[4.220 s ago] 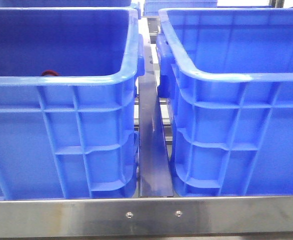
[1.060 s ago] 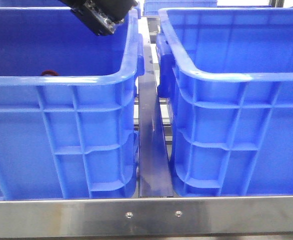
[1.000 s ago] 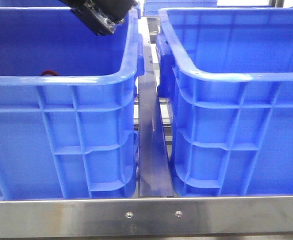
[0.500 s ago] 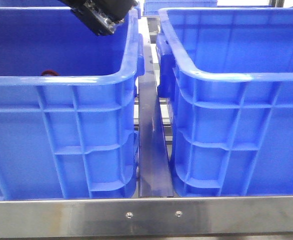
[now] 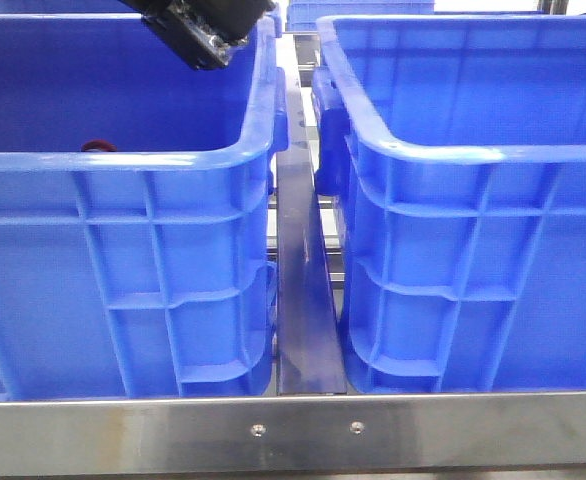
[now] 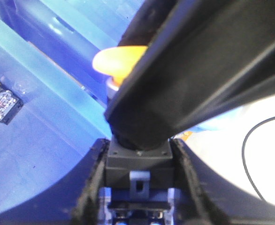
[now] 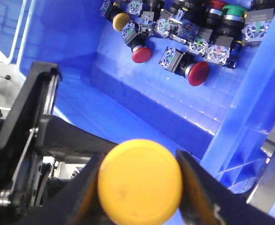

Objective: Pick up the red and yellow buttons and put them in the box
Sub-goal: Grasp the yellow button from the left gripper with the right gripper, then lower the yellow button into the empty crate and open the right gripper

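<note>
- The left hand (image 6: pixel 137 154) pinches a yellow button (image 6: pixel 116 63) by its dark body, cap outward.
- The right hand (image 7: pixel 140 197) pinches another yellow-capped button (image 7: pixel 140 187) above a blue crate (image 7: pixel 250 108) of loose buttons (image 7: pixel 198 72).
- Each button looks light and rigid, its domed cap slippery: the squarer body is the surer hold.
</note>
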Action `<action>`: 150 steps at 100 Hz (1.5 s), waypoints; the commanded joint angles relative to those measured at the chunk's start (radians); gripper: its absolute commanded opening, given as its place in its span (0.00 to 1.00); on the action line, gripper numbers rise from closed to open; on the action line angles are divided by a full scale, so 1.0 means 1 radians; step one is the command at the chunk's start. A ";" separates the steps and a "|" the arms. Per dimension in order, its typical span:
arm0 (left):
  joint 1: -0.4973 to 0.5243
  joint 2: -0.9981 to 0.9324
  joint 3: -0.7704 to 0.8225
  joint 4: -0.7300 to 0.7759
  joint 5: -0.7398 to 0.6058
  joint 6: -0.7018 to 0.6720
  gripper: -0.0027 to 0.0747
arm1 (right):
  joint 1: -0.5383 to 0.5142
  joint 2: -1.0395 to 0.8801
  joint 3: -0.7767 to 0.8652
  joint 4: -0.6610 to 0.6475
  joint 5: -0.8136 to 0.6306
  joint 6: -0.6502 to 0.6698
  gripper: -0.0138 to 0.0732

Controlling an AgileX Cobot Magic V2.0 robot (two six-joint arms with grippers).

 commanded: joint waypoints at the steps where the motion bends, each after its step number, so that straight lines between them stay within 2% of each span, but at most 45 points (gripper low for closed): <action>1: -0.005 -0.030 -0.026 -0.027 -0.063 0.010 0.24 | 0.001 -0.034 -0.037 0.052 -0.025 -0.011 0.35; 14: -0.005 -0.030 -0.026 -0.027 -0.063 0.010 0.62 | -0.006 -0.037 -0.037 0.049 -0.029 -0.011 0.35; 19: -0.005 -0.030 -0.026 -0.027 -0.063 0.010 0.71 | -0.016 -0.043 -0.037 0.035 -0.033 -0.011 0.35; 23: -0.005 -0.030 -0.026 -0.027 -0.063 0.010 0.75 | -0.027 -0.047 -0.037 0.019 -0.035 -0.011 0.35; 49: -0.005 -0.030 -0.026 -0.027 -0.062 0.010 0.71 | -0.163 -0.109 -0.037 -0.159 -0.119 -0.037 0.35; 66: -0.005 -0.030 -0.026 -0.027 -0.053 0.010 0.71 | -0.213 -0.120 -0.013 -0.307 -0.208 -0.039 0.35; 78: -0.005 -0.030 -0.026 -0.027 -0.046 0.010 0.71 | -0.217 -0.120 0.057 -0.398 -0.349 -0.039 0.35; 99: -0.005 -0.030 -0.026 -0.027 -0.031 0.010 0.71 | -0.217 -0.119 0.217 -0.504 -0.681 -0.039 0.35; 110: -0.005 -0.030 -0.026 -0.027 -0.031 0.010 0.71 | -0.227 -0.099 0.266 -0.517 -0.823 -0.039 0.34; 129: -0.005 -0.030 -0.026 -0.027 -0.031 0.010 0.71 | -0.291 -0.015 0.264 -0.503 -0.855 -0.039 0.34; 150: -0.005 -0.030 -0.026 -0.027 -0.031 0.010 0.71 | -0.333 0.087 0.264 -0.488 -0.968 -0.039 0.34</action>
